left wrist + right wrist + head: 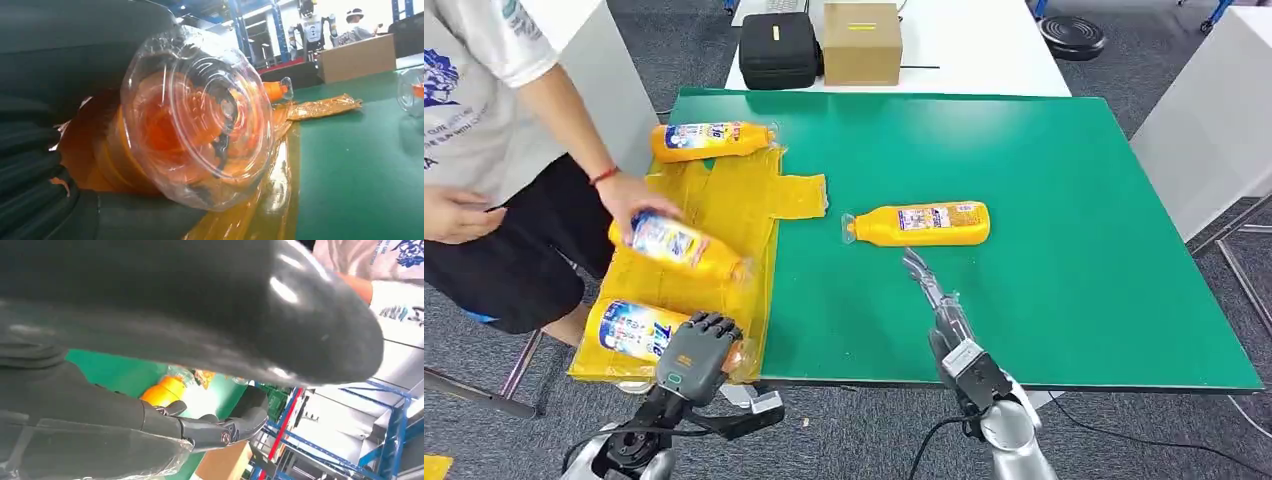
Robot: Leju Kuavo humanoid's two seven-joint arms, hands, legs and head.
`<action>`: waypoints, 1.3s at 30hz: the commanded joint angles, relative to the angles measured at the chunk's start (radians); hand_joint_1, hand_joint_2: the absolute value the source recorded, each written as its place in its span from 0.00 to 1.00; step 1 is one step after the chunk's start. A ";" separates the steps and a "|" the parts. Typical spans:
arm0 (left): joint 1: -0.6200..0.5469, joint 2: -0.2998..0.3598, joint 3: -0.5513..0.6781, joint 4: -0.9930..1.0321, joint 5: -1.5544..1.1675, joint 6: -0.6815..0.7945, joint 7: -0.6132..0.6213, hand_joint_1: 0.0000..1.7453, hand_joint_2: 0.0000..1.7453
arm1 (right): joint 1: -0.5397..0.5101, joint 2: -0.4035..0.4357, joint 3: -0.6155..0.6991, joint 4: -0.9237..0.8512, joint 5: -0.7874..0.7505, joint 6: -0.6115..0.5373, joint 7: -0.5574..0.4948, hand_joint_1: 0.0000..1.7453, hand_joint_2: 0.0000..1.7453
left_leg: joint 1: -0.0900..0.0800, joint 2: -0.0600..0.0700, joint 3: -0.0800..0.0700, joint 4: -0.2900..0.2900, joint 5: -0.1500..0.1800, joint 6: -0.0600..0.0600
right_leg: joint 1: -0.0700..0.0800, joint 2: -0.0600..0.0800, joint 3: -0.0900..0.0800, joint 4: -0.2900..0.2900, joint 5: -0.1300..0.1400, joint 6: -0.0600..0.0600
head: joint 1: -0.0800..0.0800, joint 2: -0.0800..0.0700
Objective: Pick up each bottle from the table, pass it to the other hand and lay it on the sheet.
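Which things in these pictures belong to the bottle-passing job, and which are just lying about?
Job: four orange plastic bottles, one on the green table, three on the sheet; yellow plastic sheet; left hand; right hand.
Lying about: black zipped case; brown cardboard box.

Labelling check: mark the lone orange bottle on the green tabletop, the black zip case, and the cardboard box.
Orange plastic bottle lying alone on the green tabletop (pixel 929 222), head view, on its label.
Black zip case (pixel 778 49), head view, top panel.
Brown cardboard box (pixel 861 50), head view, front face.
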 commanded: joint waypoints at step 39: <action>-0.279 -0.105 -0.026 0.502 -0.051 0.103 -0.020 1.00 1.00 | -0.067 -0.017 0.034 0.133 -0.015 0.005 -0.005 0.00 0.00 | 0.001 0.001 0.004 0.000 -0.001 -0.001 | 0.001 0.000 0.004 -0.001 -0.001 -0.001 | 0.000 0.000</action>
